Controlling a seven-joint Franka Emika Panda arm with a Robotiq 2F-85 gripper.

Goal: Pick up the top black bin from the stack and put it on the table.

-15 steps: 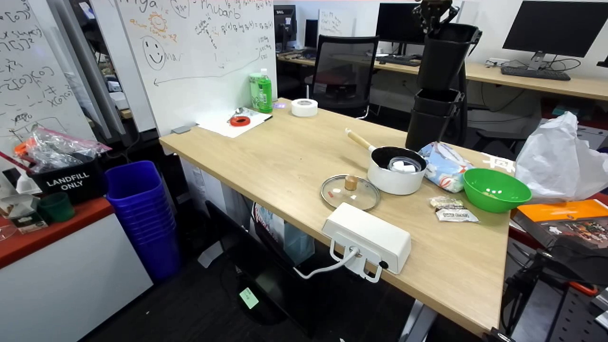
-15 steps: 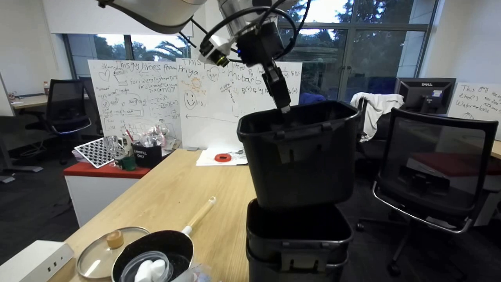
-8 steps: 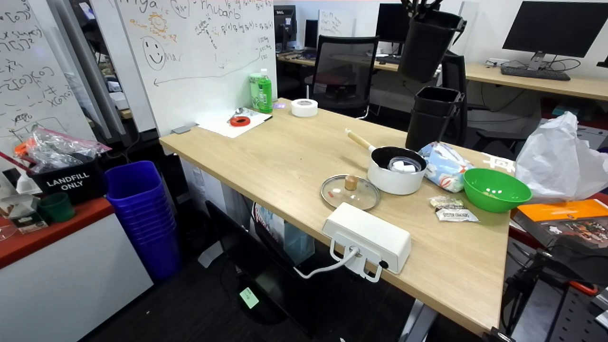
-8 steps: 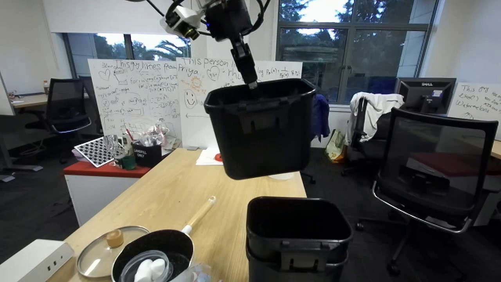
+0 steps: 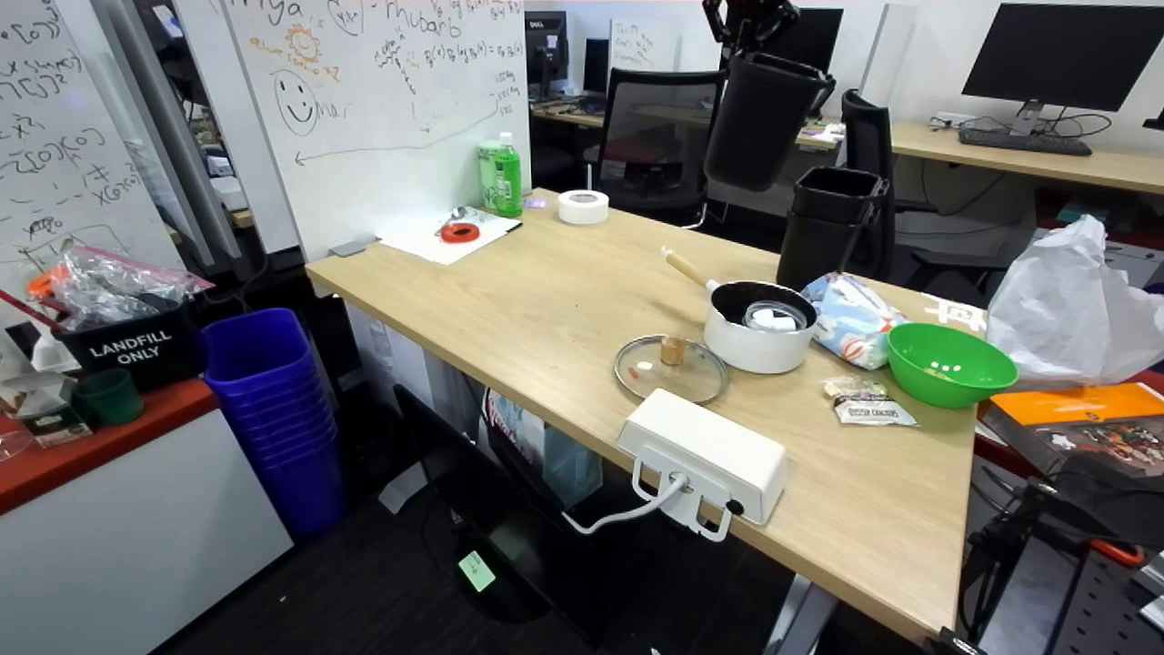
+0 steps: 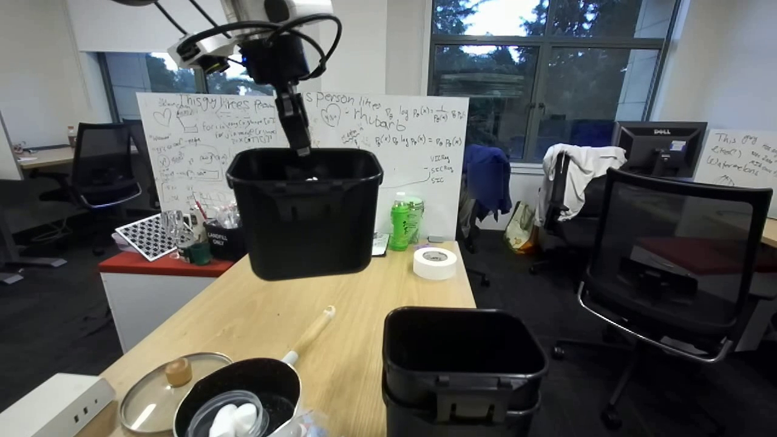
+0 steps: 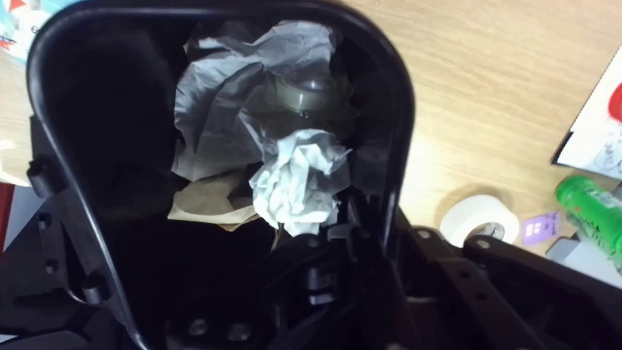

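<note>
The top black bin (image 6: 306, 233) hangs in the air, slightly tilted, above the table (image 6: 358, 291). It also shows in an exterior view (image 5: 762, 123). My gripper (image 6: 303, 150) is shut on its rim, one finger inside the bin and one outside. In the wrist view my gripper (image 7: 371, 209) pinches the rim of the bin (image 7: 407, 97). Crumpled paper and a clear container lie inside the bin. The stack of black bins (image 6: 464, 394) stands apart from the held bin, to its right in both exterior views; it also shows here (image 5: 823, 241).
A white saucepan (image 5: 759, 346), a glass lid (image 5: 673, 368), a white box (image 5: 705, 455) and a green bowl (image 5: 950, 364) stand on the table's near half. A tape roll (image 6: 434, 263) and a green bottle (image 6: 400, 224) stand at the far end. A whiteboard (image 5: 391, 109) rises behind.
The top bin was lifted clear of the stack and has moved left in both exterior views, from over the stack to over the table. It has dropped slightly in the last half second.
</note>
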